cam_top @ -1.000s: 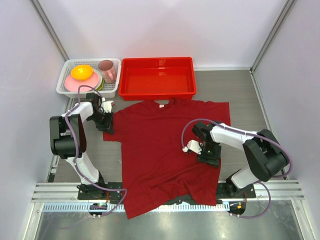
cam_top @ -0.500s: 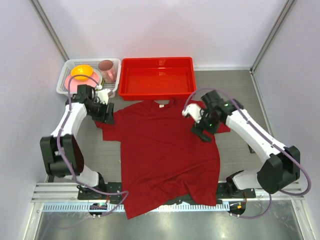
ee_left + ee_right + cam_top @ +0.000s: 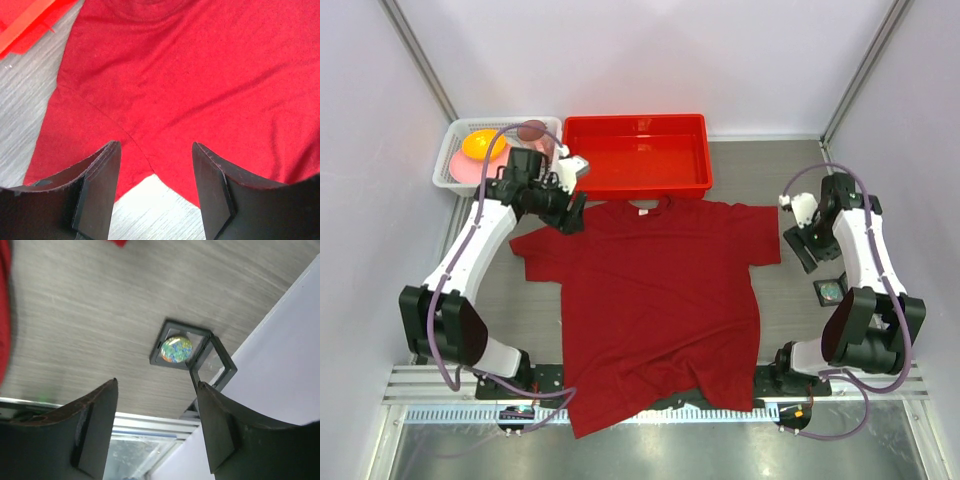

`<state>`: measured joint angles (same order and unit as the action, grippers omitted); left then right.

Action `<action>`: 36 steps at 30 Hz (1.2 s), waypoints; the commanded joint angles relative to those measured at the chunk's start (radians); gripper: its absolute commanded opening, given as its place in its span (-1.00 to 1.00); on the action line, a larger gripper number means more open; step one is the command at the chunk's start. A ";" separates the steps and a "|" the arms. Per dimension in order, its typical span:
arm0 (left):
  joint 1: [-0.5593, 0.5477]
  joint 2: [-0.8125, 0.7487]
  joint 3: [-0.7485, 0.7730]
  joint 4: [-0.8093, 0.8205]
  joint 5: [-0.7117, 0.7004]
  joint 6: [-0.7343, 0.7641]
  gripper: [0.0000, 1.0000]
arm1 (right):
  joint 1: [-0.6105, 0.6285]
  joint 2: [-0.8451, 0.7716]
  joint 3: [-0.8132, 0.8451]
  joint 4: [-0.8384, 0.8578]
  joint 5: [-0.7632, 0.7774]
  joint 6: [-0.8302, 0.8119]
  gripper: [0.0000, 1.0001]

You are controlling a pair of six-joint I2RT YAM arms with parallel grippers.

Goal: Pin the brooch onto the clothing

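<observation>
Right pincer [image 3: 156,385] now near brooch [image 3: 176,349]

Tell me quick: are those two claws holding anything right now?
Left gripper: open, holding nothing, over the T-shirt sleeve.
Right gripper: open, holding nothing, above the brooch.

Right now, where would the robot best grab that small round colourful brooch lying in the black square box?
Probably by its rim, pinching opposite edges, coming straight down. The small round colourful brooch lies flat, face up, in the open black square box, whose frame rings it, so sideways approaches look blocked.
</observation>
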<state>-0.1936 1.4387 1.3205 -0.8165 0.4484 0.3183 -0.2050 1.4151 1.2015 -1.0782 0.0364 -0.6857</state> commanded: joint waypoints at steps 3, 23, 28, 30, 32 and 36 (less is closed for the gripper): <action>-0.030 0.112 0.164 -0.042 0.041 -0.012 0.25 | -0.030 -0.042 -0.112 0.001 0.095 -0.313 0.38; -0.102 0.193 0.272 -0.115 0.013 -0.005 0.25 | -0.122 0.050 -0.235 0.024 0.115 -0.879 0.18; -0.116 0.203 0.287 -0.118 0.000 -0.012 0.25 | -0.122 0.094 -0.229 0.072 0.114 -0.916 0.22; -0.121 0.206 0.287 -0.124 -0.010 -0.004 0.25 | -0.122 0.105 -0.223 0.084 0.119 -0.925 0.26; -0.125 0.212 0.293 -0.137 -0.020 0.004 0.25 | -0.123 0.119 -0.223 0.099 0.128 -0.945 0.29; -0.129 0.226 0.313 -0.156 -0.033 0.015 0.25 | -0.126 0.139 -0.226 0.123 0.140 -0.966 0.29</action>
<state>-0.3153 1.6497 1.5822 -0.9478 0.4366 0.3214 -0.3271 1.5417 0.9649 -0.9833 0.1478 -1.5929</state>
